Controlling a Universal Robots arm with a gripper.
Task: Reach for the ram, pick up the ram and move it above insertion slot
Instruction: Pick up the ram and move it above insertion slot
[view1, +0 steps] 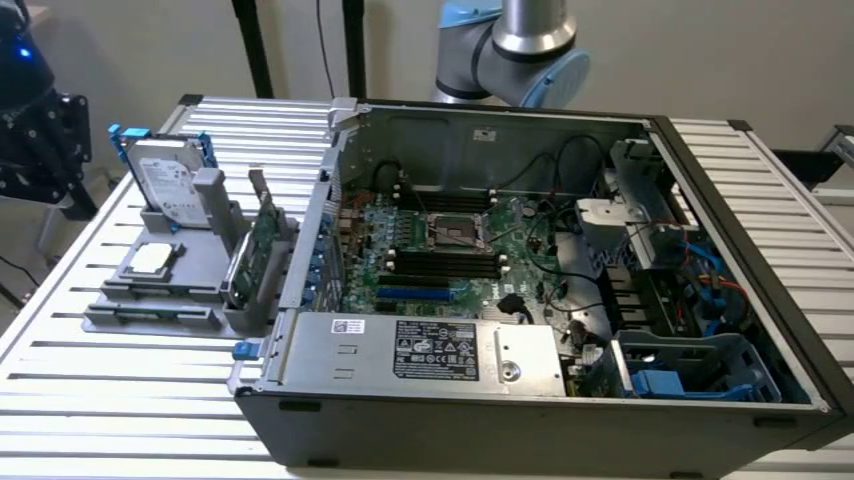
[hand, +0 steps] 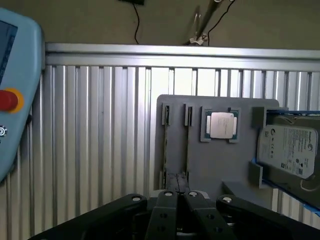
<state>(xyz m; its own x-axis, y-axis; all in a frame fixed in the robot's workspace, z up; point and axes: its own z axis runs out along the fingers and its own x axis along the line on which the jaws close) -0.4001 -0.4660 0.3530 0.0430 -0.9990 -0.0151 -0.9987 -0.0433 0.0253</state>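
The grey holder (view1: 160, 290) stands on the slatted table at the exterior view's left, beside the open computer case (view1: 534, 300). Green boards stand on edge in its slots. The lower, narrow one looks like the ram (view1: 188, 314), and the taller expansion card (view1: 267, 215) is right next to it. In the wrist view the holder (hand: 215, 165) lies far below me, with two thin boards edge-on in its slots; I cannot tell which is the ram. My gripper (hand: 179, 196) hangs high above the holder's edge, shut, with nothing between its fingers (hand: 167, 212).
A hard drive (view1: 174, 180) and a CPU (view1: 151, 257) also sit on the holder. The motherboard's dark memory slots (view1: 447, 265) lie inside the case among cables. The arm's joint (view1: 527, 45) rises behind the case. A teach pendant (hand: 12, 100) shows in the wrist view.
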